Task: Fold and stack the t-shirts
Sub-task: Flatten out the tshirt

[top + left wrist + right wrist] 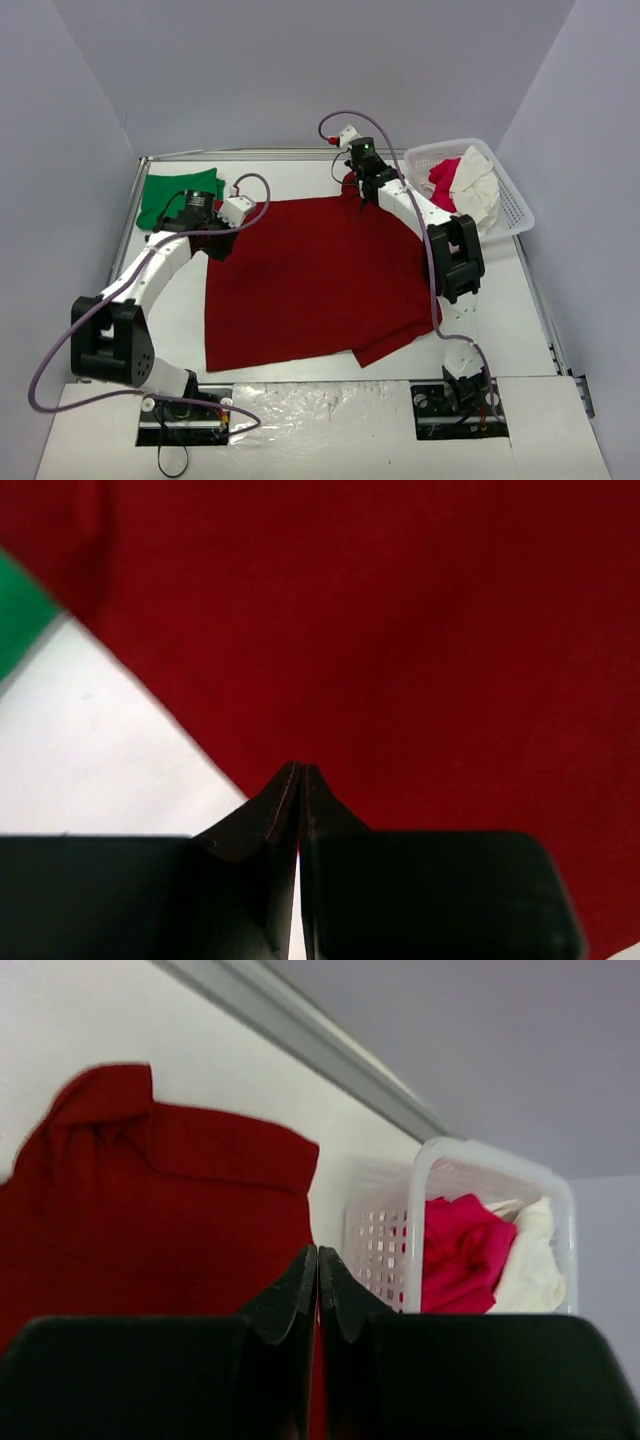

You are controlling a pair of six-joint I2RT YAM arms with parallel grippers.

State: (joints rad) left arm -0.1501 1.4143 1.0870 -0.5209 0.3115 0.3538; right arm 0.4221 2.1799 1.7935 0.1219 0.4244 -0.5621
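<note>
red shirt: soft, dark, spread flat on white table | left hand: closed, tips at red shirt's left edge | right hand: closed at its far-right sleeve | green shirt: folded, beyond its far-left corner | basket: white plastic mesh, far right

I counted two t-shirts lying on the one bench: one dark red t-shirt and one green t-shirt. There was a single white plastic basket. In it two bundles of cloth showed, one pink cloth and one cream cloth. Two robot arms stood at the near edge, a left arm and a right arm, each with one pair of jaws.
</note>
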